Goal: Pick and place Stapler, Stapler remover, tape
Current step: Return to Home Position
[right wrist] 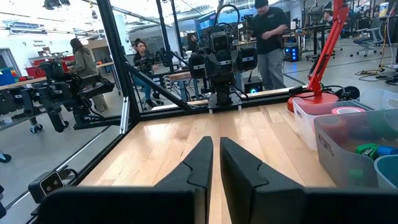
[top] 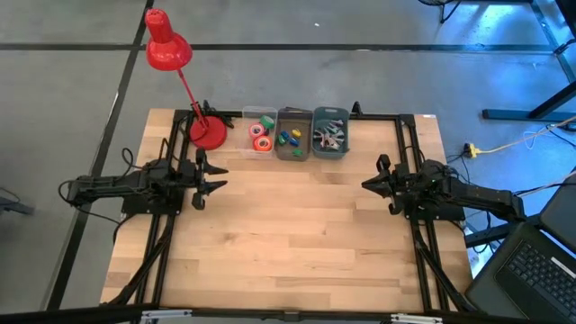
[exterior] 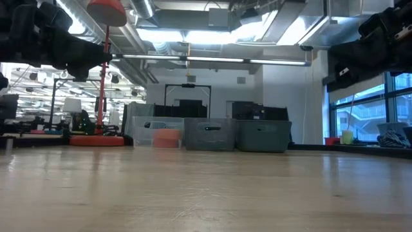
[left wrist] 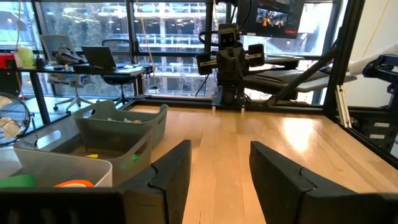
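Tape rolls point(top: 262, 137) lie in the clear bin point(top: 259, 113).

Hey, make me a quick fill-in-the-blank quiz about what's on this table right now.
___ bins stand in a row along one edge of the table.
The tape lies in the bin nearest the ___ lamp.
The left gripper and the right gripper sit at opposite sides, each holding ___.
Missing words: three, red, nothing.

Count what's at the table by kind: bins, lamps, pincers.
Bins: 3 (transparent bin, grey bin, blue-grey bin)
Lamps: 1 (red lamp)
Pincers: 2 (left pincer open, right pincer shut)
Total: 6
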